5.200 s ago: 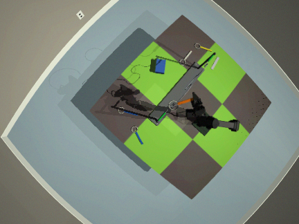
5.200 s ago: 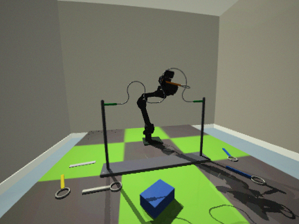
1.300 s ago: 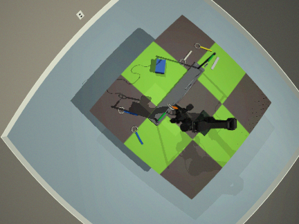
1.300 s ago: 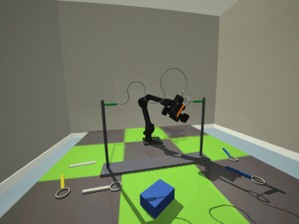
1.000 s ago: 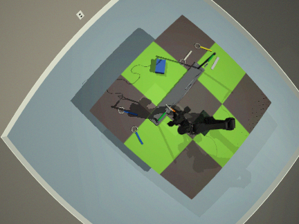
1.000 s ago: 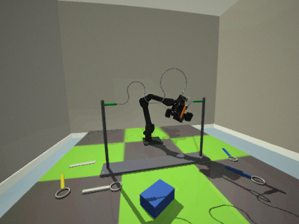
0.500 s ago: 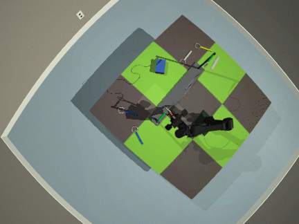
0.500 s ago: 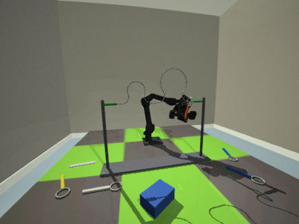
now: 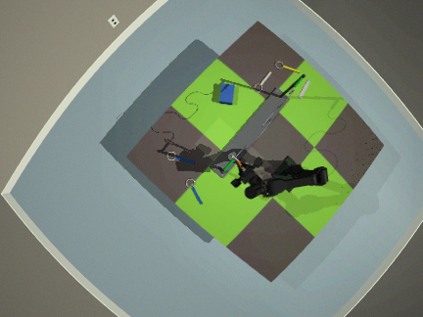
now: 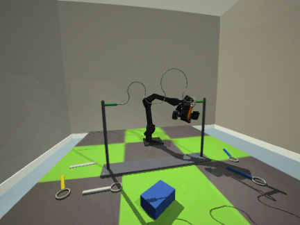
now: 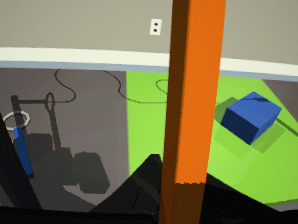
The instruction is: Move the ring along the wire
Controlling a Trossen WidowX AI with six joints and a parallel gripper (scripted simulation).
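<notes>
The orange handle (image 10: 189,111) (image 9: 240,165) (image 11: 197,76) stands nearly upright and fills the middle of the wrist view. Its ring (image 9: 232,157) sits around the green part of the wire (image 10: 200,101) (image 9: 228,165) next to the right post (image 10: 203,132). My gripper (image 10: 186,112) (image 9: 244,172) is shut on the handle, just left of that post. The thin grey wire (image 10: 173,69) loops up to the left, apart from the ring. The other green part (image 10: 112,104) is at the left post (image 10: 105,139).
A grey base plate (image 10: 149,166) (image 9: 259,122) carries both posts. A blue box (image 10: 157,198) (image 9: 226,93) (image 11: 252,117) lies in front. Loose rings with yellow (image 10: 62,187), white (image 10: 101,189) and blue (image 10: 243,173) (image 11: 20,137) handles lie on the floor, with the wire's shadow.
</notes>
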